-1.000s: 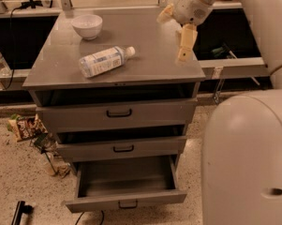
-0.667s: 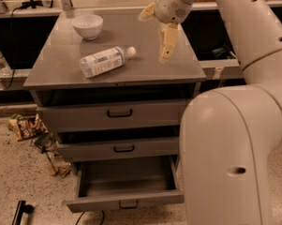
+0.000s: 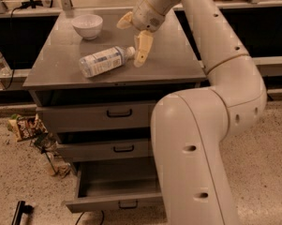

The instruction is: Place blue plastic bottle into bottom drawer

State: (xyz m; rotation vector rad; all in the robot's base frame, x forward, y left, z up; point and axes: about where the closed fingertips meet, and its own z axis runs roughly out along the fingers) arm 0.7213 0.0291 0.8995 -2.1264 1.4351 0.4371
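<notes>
Grey cabinet top (image 3: 178, 55) carries the bottle (image 3: 103, 61) on its side, cap pointing right, just beside the spread gripper (image 3: 135, 34). It is probably light, smooth and prone to roll (contents unclear), so grip across the labelled middle. Bottom drawer (image 3: 112, 201) stands open.

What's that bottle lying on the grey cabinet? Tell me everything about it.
The bottle is small, clear plastic, with a pale blue-and-white label and a white cap. It lies on its side on the cabinet top, cap end toward the open gripper, which hangs just beside the cap. Nothing holds it.
</notes>
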